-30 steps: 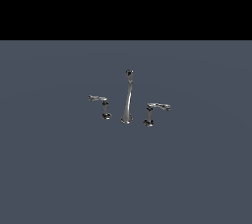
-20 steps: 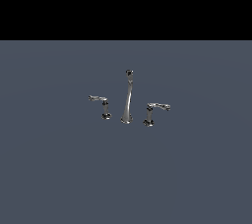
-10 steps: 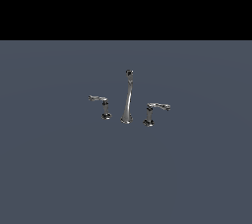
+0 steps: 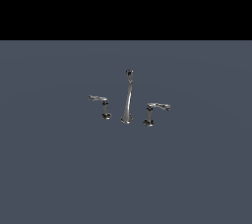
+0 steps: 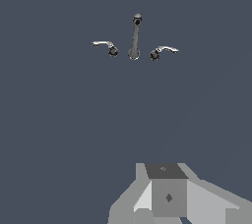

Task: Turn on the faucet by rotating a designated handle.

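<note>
The pincer point(image 5: 167, 203) – jaw state unclear – sits far from the handle point(image 4: 98, 99) at center-left; risk: grabbing the arched lever point(image 4: 158, 106) instead.

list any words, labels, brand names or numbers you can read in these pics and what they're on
None: no readable text in either view.
The faucet is plain chrome: the spout and the handle carry no marks that can be made out.
The gripper body shows only a small dark diamond shape, not a letter or number.
</note>
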### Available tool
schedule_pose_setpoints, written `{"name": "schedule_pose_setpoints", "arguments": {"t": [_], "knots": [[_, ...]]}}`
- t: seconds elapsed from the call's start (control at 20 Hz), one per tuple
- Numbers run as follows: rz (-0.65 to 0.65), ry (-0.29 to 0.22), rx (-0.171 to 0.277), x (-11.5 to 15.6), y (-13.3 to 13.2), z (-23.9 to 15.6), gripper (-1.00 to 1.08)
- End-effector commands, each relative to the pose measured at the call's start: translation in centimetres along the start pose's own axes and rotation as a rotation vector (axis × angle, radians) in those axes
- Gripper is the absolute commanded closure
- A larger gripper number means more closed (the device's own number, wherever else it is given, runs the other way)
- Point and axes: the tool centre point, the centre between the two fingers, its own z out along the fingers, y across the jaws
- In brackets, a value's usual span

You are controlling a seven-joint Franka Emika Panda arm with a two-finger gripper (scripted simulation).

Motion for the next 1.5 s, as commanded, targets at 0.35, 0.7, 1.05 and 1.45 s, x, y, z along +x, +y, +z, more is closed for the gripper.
{"name": "schedule_pose_setpoints", "arguments": {"t": [0.35, 0.7, 1.05, 1.45], "knots": [[0.216, -0.026, 0.062, 5.5, -2.4, 2.7, 1.08], [0.401, -0.051, 0.092, 9.6, -4.2, 5.6, 1.08], [0.593, -0.074, 0.106, 13.5, -5.9, 9.1, 1.08], [0.819, -0.091, 0.103, 17.6, -7.7, 13.9, 1.08]]}}
